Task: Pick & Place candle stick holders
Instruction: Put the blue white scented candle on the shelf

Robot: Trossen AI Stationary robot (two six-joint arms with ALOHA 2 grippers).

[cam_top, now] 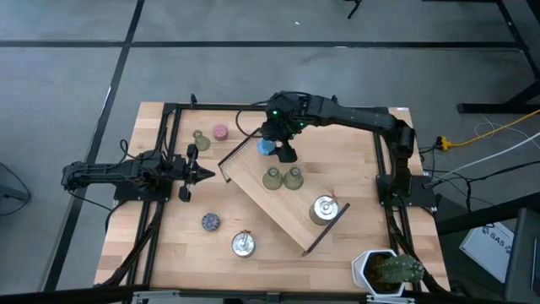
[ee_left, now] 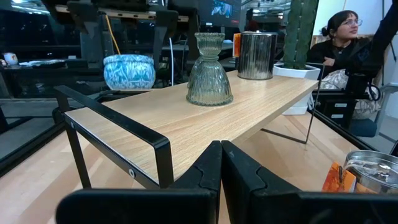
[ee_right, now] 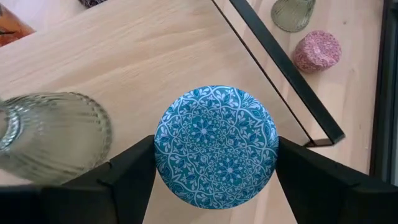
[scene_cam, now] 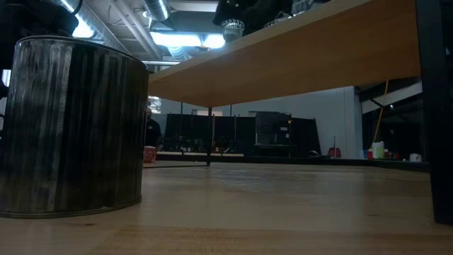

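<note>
Eight holders in view, placed here rel. to the wooden tray (cam_top: 291, 221), which lies diagonally mid-table.

Blue holder (ee_right: 216, 145): at the tray's upper-left end, directly between the right gripper (cam_top: 286, 153) fingers. Wrist view shows one dark finger (ee_right: 134, 171) on each side of its patterned round top, both at the rim, jaws spread wide around it. Contact looks made on both sides; holder's base is hidden, so can't tell if it is lifted or resting on the tray.

Two olive-green holders (cam_top: 283, 178) stand side by side at tray centre, just beside the right gripper. One silver holder (cam_top: 324, 209) sits nearer the tray's lower-right end.

Off tray: third olive holder (cam_top: 201, 140) and pink holder (cam_top: 220, 132) next to each other on the table, beyond the tray's upper-left handle. Purple holder (cam_top: 210, 221) and second silver holder (cam_top: 244, 244) on the table to the tray's lower-left.

Right arm: reaches from the table's right edge, elbow bent, forearm crossing above the tray's upper end, wrist pointing down over the blue holder.

Left arm: low and horizontal, off the tray's left. Left gripper (cam_top: 201, 174) fingers pressed together, empty, pointing at the tray's near handle.

Potted plant (cam_top: 388, 270) stands past the tray's lower-right end.
</note>
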